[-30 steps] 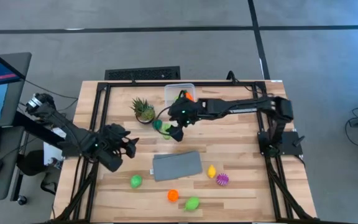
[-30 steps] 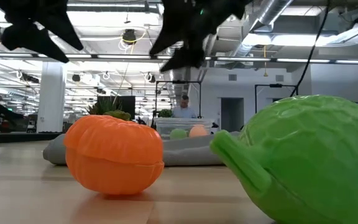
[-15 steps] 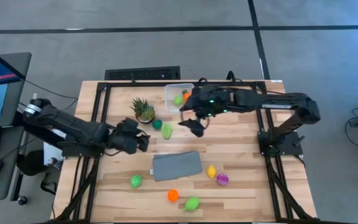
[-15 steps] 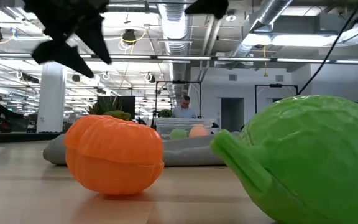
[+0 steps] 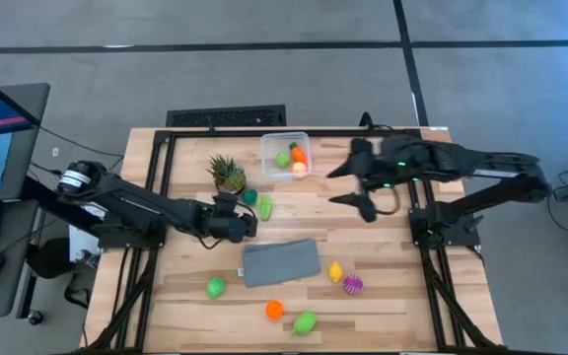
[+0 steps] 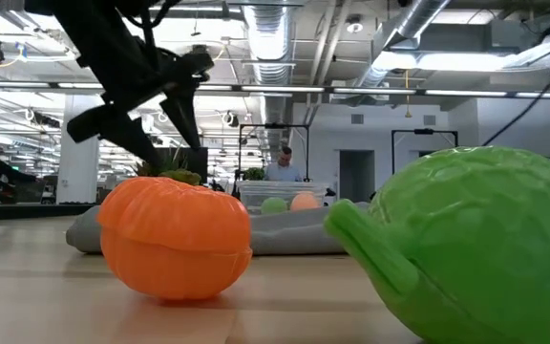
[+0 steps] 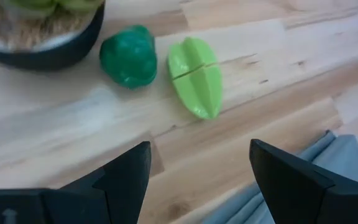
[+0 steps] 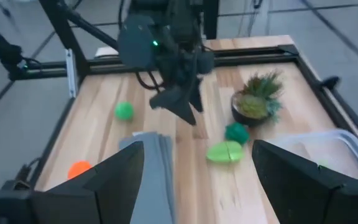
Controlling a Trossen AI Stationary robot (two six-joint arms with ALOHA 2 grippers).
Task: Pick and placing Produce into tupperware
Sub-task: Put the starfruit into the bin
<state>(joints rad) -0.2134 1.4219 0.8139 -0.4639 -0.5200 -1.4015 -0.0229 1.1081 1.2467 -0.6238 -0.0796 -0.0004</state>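
Fingers spread on both the left gripper (image 5: 248, 222) and right gripper (image 5: 355, 184), 3 pieces in the tub (image 5: 267, 148), roughly 7 still scattered around it.

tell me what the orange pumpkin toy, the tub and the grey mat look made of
Orange pumpkin toy: probably smooth moulded plastic, with a seam around its middle and a soft sheen. Tub: clear plastic; produce shows through it. Grey mat: seemingly matte cloth, slightly rumpled.

clear tupperware (image 5: 286, 156) holds three produce pieces; seven more (image 5: 305, 322) lie scattered.
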